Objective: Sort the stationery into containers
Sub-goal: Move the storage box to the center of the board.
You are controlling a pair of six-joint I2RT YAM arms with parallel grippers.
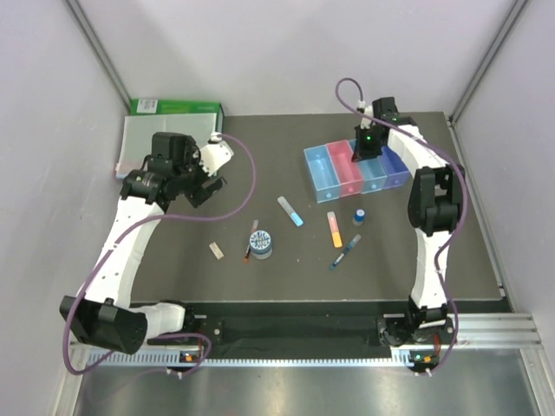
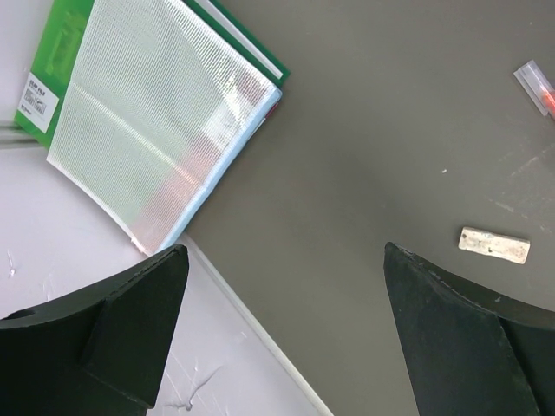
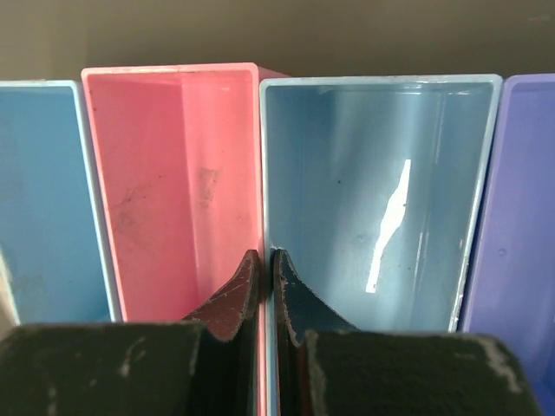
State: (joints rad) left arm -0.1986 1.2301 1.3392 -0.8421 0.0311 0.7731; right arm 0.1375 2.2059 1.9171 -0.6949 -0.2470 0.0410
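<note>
Stationery (image 1: pixel 262 244) scattered near joined pastel bins (image 1: pixel 334 173)

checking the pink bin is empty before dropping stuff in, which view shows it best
Right wrist: it looks straight into the pink bin close up, no item showing inside, the right gripper shut on the wall shared with the light-blue bin to its right. Top external shows it small, partly behind that gripper. Left wrist misses it.

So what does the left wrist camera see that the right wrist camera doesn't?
Left wrist only: the clear folder on the green box, the beige eraser, and the left gripper wide open. Right wrist only: the bin row, with the right gripper shut on the wall between the pink bin and light-blue bin. Both: their own gripper and the dark table; no item in common.
</note>
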